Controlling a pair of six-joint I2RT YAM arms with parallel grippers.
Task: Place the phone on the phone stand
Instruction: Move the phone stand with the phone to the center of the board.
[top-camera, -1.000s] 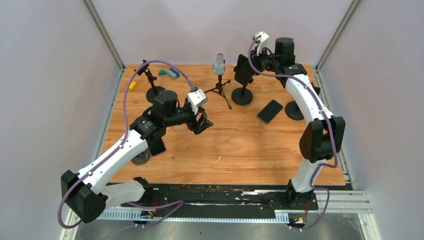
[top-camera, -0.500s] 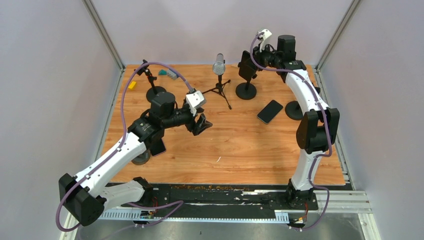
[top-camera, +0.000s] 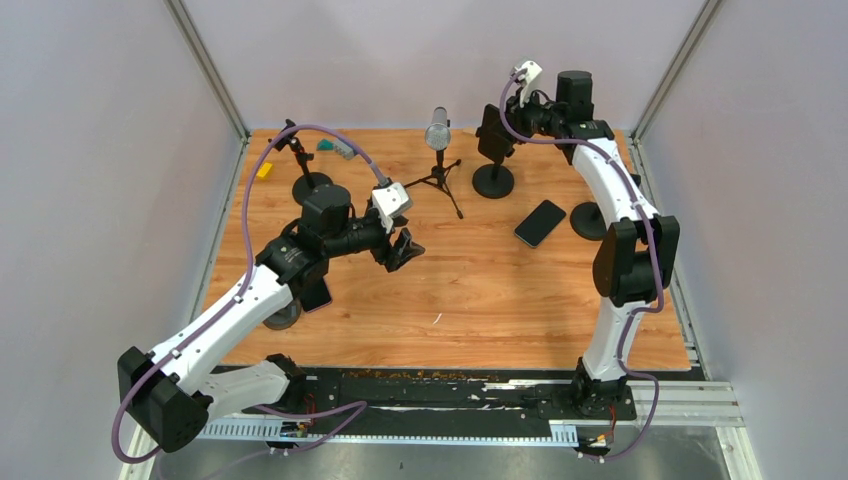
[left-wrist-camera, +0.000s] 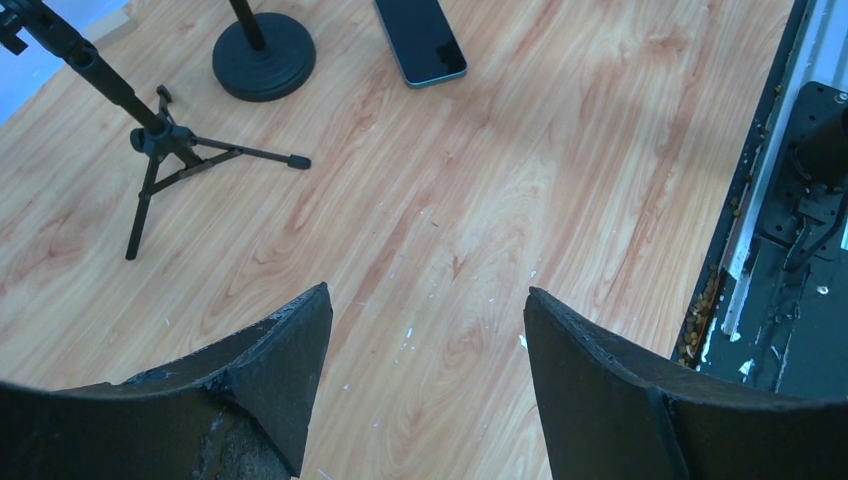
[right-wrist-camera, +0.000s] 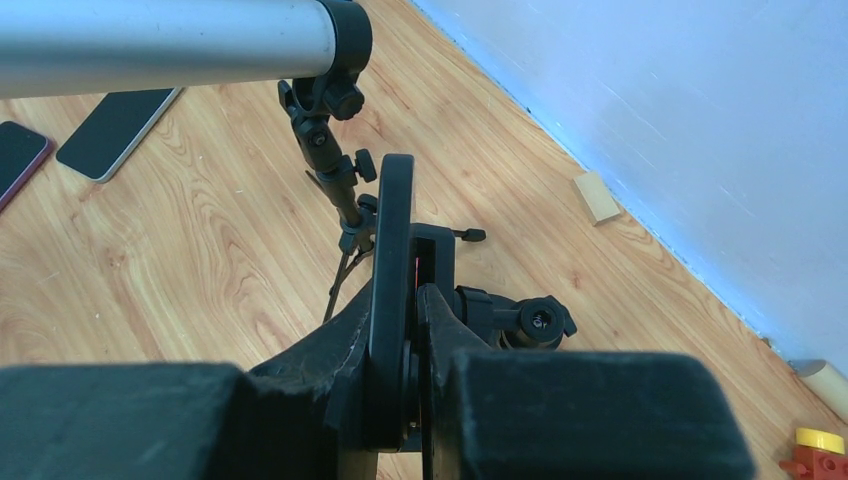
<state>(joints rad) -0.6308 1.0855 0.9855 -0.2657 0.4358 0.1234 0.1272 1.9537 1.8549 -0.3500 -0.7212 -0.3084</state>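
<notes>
A black phone (top-camera: 490, 130) stands upright at the top of a black phone stand (top-camera: 493, 182) at the back of the table. My right gripper (top-camera: 499, 128) is shut on it. In the right wrist view the phone (right-wrist-camera: 392, 230) shows edge-on between the fingers of the right gripper (right-wrist-camera: 405, 300), and the phone stand's knobbed holder (right-wrist-camera: 520, 320) sits just behind it. A second phone (top-camera: 540, 222) lies flat on the wood to the stand's right. My left gripper (top-camera: 405, 248) hovers open over mid-table. The left gripper (left-wrist-camera: 425, 300) has only bare wood between its fingers, far from that flat phone (left-wrist-camera: 422, 40).
A silver microphone on a tripod (top-camera: 438, 135) stands left of the phone stand. Another stand (top-camera: 310, 187) is at the back left, and a round base (top-camera: 588, 222) sits partly behind the right arm. Small coloured blocks (top-camera: 340, 147) lie along the back edge. A phone (top-camera: 318, 295) lies under the left arm.
The right gripper has moved back and slightly right with the phone, and the stand's base has shifted with it. The left arm has drawn slightly left. Nothing has moved in the last half second.
</notes>
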